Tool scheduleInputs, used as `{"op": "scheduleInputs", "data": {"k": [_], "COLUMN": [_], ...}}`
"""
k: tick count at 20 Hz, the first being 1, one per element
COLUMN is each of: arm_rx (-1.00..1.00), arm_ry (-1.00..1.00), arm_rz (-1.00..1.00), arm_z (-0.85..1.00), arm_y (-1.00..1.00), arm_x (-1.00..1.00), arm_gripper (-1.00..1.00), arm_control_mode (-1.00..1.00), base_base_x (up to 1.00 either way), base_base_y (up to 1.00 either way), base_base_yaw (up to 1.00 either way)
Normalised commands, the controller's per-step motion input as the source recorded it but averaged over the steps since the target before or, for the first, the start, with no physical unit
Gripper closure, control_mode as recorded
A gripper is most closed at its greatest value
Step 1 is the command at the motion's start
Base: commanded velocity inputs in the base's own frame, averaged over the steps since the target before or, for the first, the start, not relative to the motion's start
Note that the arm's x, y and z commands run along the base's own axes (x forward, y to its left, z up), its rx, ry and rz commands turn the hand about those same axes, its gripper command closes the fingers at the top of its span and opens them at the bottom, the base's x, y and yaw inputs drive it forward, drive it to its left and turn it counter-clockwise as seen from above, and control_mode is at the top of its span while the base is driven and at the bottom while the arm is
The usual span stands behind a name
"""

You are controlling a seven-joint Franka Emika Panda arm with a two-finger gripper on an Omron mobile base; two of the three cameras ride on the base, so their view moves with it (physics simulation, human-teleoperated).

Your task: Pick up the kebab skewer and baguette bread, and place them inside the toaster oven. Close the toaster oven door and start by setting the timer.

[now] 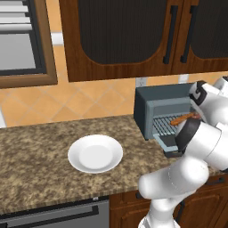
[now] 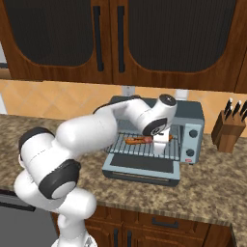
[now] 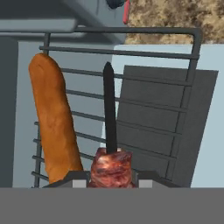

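**White arm, dark joints**

The arm [image 2: 87,130] is built of glossy white, rounded, tube-like segments. Black bands ring the joints, and a round dark cap with a grey ring marks the wrist. The link casings are smooth and bulbous. The gripper [image 3: 111,177] has small dark finger tips with pale grey faces.

The speckled granite counter [image 1: 40,151] carries a white plate [image 1: 95,153], the toaster oven [image 2: 193,128] and, seemingly, a knife block [image 2: 227,130]. The baguette bread [image 3: 53,118] lies on the oven's wire rack [image 3: 144,109].
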Motion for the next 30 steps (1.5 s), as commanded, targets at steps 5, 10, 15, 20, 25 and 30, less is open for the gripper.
{"op": "scheduleInputs", "data": {"k": [5,10,15,20,25,30], "arm_rx": [0.0,0.0,0.0,0.0,0.0,0.0], "arm_ry": [0.02,0.0,0.0,0.0,0.0,0.0], "arm_rz": [0.0,0.0,-0.02,-0.08,-0.06,-0.03], "arm_z": [-0.48,-0.67,-0.54,-0.12,0.0,0.0], "arm_y": [-0.29,-0.04,0.0,0.0,0.0,0.0], "arm_x": [0.21,0.2,0.04,-0.06,0.39,0.43], "arm_gripper": [1.0,1.0,1.0,1.0,1.0,1.0], "arm_control_mode": [-1.0,-1.0,-1.0,-1.0,-1.0,-1.0], "base_base_x": [0.0,0.0,0.0,0.0,0.0,0.0], "base_base_y": [0.0,0.0,0.0,0.0,0.0,0.0], "base_base_yaw": [0.0,0.0,0.0,0.0,0.0,0.0]}}
